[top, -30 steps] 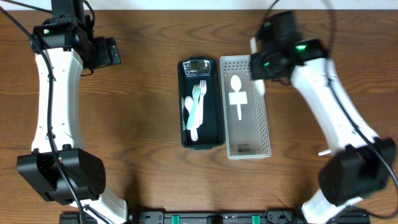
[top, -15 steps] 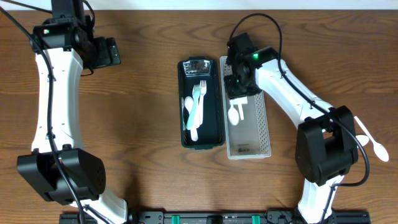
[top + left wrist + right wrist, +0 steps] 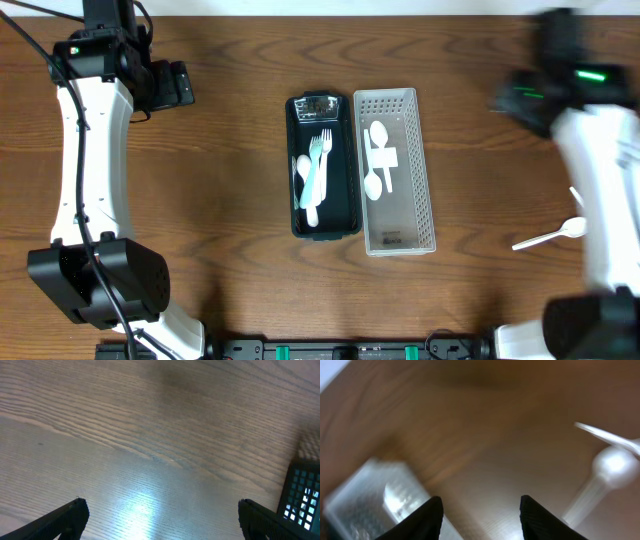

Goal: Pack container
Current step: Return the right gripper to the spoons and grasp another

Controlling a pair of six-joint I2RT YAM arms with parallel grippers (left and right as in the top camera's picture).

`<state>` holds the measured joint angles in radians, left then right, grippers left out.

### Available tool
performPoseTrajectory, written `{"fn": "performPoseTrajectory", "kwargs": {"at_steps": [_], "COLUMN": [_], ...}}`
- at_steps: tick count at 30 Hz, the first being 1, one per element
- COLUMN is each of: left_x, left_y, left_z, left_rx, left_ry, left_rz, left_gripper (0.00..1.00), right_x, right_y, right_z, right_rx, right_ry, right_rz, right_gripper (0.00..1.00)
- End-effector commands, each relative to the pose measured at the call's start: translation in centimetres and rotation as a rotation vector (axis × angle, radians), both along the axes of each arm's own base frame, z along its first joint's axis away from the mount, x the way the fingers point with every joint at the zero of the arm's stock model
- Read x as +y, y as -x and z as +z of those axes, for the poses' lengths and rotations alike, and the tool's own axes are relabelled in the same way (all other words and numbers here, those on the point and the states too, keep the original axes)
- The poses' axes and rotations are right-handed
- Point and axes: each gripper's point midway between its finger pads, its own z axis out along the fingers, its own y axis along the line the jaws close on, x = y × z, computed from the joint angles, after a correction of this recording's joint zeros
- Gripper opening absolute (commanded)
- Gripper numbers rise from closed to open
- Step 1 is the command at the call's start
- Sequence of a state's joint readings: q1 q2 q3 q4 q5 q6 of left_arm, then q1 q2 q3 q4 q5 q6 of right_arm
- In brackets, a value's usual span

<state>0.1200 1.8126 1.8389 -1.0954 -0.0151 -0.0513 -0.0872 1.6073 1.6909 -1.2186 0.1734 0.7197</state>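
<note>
Packing looks part done. Two white plastic spoons (image 3: pixel 378 135) lie in the white perforated plastic container (image 3: pixel 415 210), and two loose white plastic spoons lie out on the brown wood-grain counter (image 3: pixel 230 220).

The right claw (image 3: pixel 481 502) hangs half open with nothing between its fingers. The container sits off to its lower left and the loose spoons just ahead to its right. I'd judge that fetching one of those spoons is the step in hand. Next the claw must come down over the thin handle, square up and close low against the wood. The right wrist view is smeared, so the clearance is hard to say.

The left claw (image 3: pixel 162 507) is wide and also empty over bare counter. A black plastic tray (image 3: pixel 340 205) holding a teal plastic fork (image 3: pixel 320 160) lies well off to its right.

Lamp glare shines on the wood, and a pale strip edges the far side.
</note>
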Motion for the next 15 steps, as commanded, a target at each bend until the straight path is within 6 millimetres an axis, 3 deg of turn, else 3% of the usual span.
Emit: {"fn": "performPoseTrajectory", "kwargs": {"at_steps": [1,3,7,15], "left_x": [0.4,0.4,0.3,0.3], "left_y": [0.0,0.0,0.0,0.1], "left_z": [-0.6,-0.6,-0.6,-0.6], "left_rx": [0.021,0.021,0.021,0.021], "left_ry": [-0.011,-0.011,-0.011,-0.011], "left_rz": [0.002,0.002,0.002,0.002], "left_gripper": [0.98,0.98,0.98,0.98], "right_x": [-4.5,-6.3,-8.6,-9.6], "right_y": [3.7,5.7,8.0,10.7], "right_z": [0.0,-0.9,-4.0,-12.8], "right_rx": [-0.006,0.043,0.127,0.244], "right_ry": [-0.126,-0.165,-0.201,-0.224], "right_rz": [-0.443,-0.549,-0.652,-0.721], "right_gripper": [0.61,0.70,0.73,0.83]}}
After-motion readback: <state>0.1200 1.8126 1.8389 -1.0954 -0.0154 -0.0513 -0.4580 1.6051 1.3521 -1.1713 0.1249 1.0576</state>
